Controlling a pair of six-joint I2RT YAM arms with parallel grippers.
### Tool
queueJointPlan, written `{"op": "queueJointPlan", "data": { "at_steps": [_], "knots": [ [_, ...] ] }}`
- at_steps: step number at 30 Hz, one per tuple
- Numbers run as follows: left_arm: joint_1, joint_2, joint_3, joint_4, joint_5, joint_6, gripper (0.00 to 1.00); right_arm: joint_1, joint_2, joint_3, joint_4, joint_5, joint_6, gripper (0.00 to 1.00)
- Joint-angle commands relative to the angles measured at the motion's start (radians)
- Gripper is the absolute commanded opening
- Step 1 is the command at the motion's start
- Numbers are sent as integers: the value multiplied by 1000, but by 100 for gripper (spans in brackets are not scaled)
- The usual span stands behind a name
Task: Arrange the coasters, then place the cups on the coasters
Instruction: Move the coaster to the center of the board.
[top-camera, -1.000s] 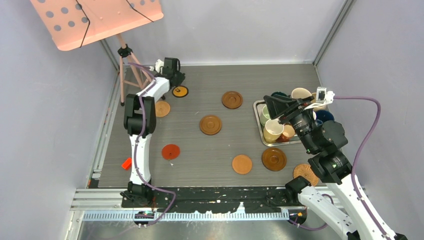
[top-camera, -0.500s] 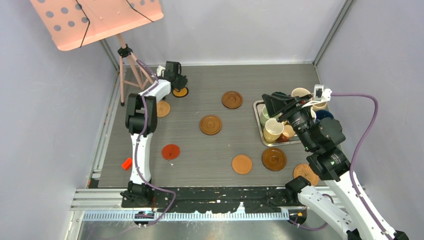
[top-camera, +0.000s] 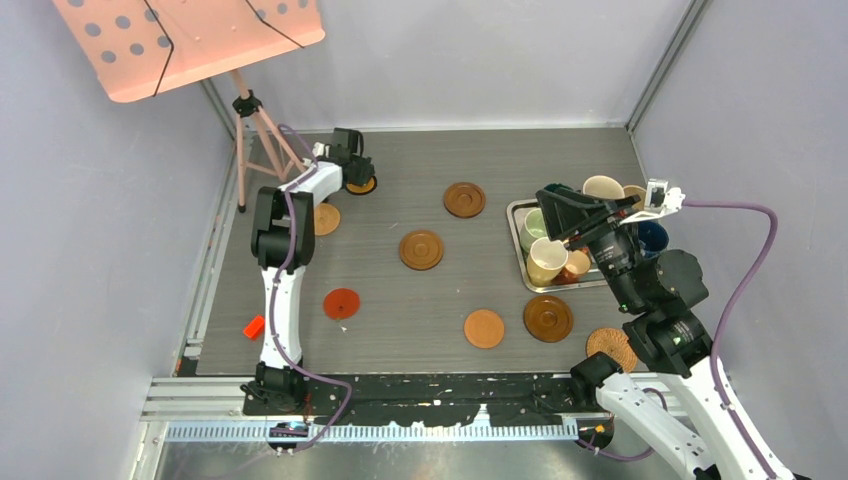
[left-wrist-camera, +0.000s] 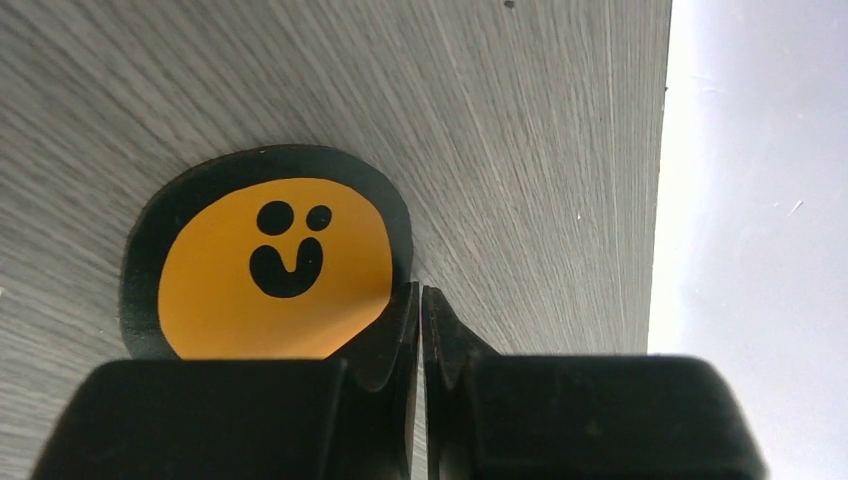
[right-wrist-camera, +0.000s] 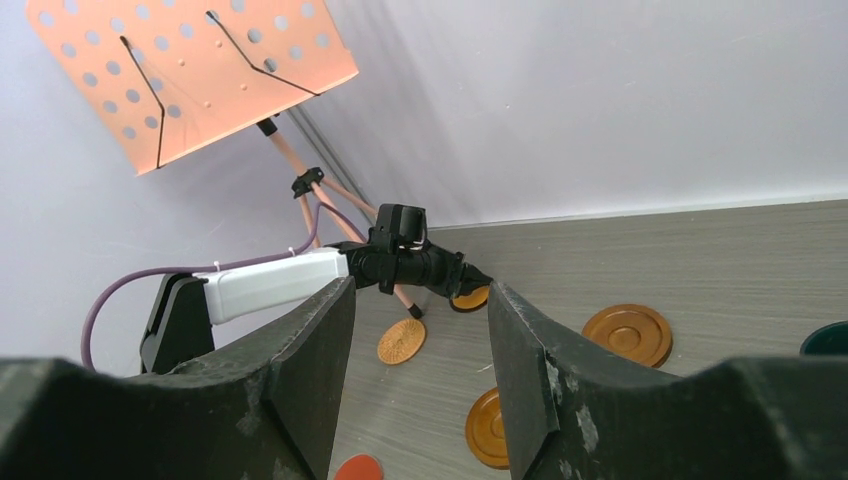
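The black-and-orange coaster (top-camera: 362, 184) (left-wrist-camera: 270, 255) lies flat at the back left of the table. My left gripper (top-camera: 357, 174) (left-wrist-camera: 421, 292) is shut, its tips resting at that coaster's right edge with nothing between them. Other coasters lie spread out: dark brown ones (top-camera: 464, 199) (top-camera: 421, 249) (top-camera: 548, 317), tan ones (top-camera: 324, 217) (top-camera: 484, 328), a red one (top-camera: 341, 303) and a wicker one (top-camera: 611, 348). The cups, among them cream (top-camera: 547, 260), pale green (top-camera: 533, 228) and beige (top-camera: 603, 187), stand in the metal tray (top-camera: 560, 289). My right gripper (top-camera: 548, 208) (right-wrist-camera: 420, 290) hangs open and empty above the tray.
A pink music stand (top-camera: 190, 40) on a tripod (top-camera: 250, 130) stands at the back left corner, close to my left arm. A small orange-red block (top-camera: 253, 326) lies at the table's left edge. Walls close in the table on three sides.
My left gripper has moved further over the black-and-orange coaster and its jaws have closed fully. My right gripper has shifted slightly and stays open.
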Motion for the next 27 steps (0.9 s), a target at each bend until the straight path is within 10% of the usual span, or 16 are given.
{"op": "queueJointPlan", "data": {
  "at_steps": [1,27],
  "knots": [
    [21,-25,-9,-44,-50,-96,4,1,-16,41,13,33,-29,58],
    [-114,-151,-173,-120,-46,-122,0,1,-77,27,6,46,-20,58]
  ]
}}
